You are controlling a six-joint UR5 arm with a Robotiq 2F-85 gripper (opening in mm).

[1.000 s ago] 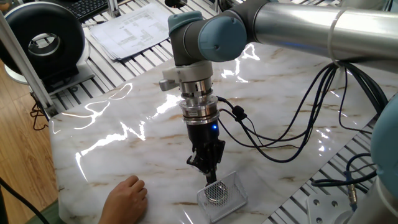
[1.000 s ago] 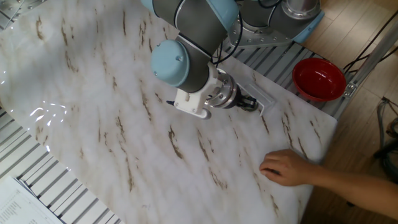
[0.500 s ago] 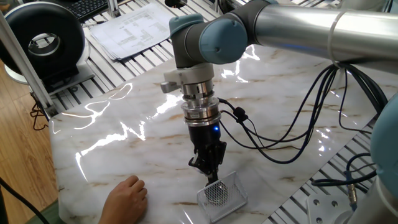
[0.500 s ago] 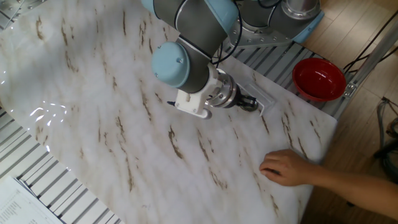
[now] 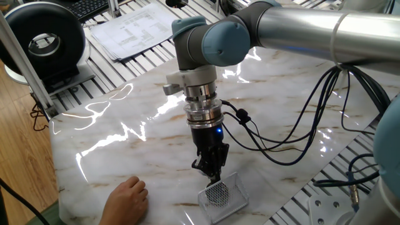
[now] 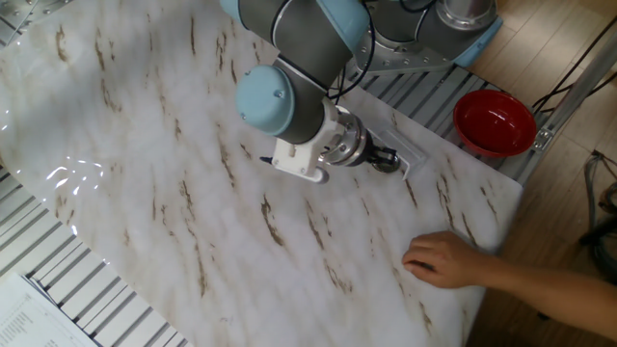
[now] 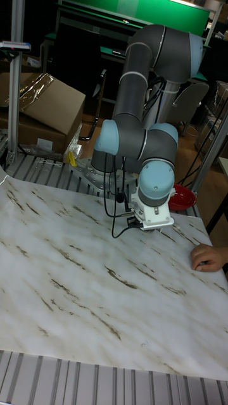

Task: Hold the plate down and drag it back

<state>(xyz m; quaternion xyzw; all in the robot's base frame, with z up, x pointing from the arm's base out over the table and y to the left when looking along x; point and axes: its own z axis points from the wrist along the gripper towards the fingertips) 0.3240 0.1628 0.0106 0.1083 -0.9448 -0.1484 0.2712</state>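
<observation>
The plate [image 5: 217, 194] is a small round silver disc. It lies inside a clear rectangular plastic tray [image 5: 235, 185] near the marble table's front edge. My gripper [image 5: 213, 177] slants down with its dark fingers pressed together, tips at the plate's far rim; I cannot tell if they touch it. From the other side, the gripper [image 6: 389, 161] sits at the clear tray's edge and the plate shows at its fingertips. The tall fixed view hides the gripper behind the wrist [image 7: 156, 190].
A person's hand [image 5: 128, 196] rests on the marble left of the tray, also the hand [image 6: 446, 260]. A red bowl [image 6: 495, 122] stands off the table's corner. Black cables [image 5: 275, 140] trail from the wrist. Papers [image 5: 133, 28] and a black round device [image 5: 42, 41] lie beyond the table.
The arm has crept slightly to the right, bringing the gripper tips a little closer over the plate. The plate, the tray and the hand have not moved.
</observation>
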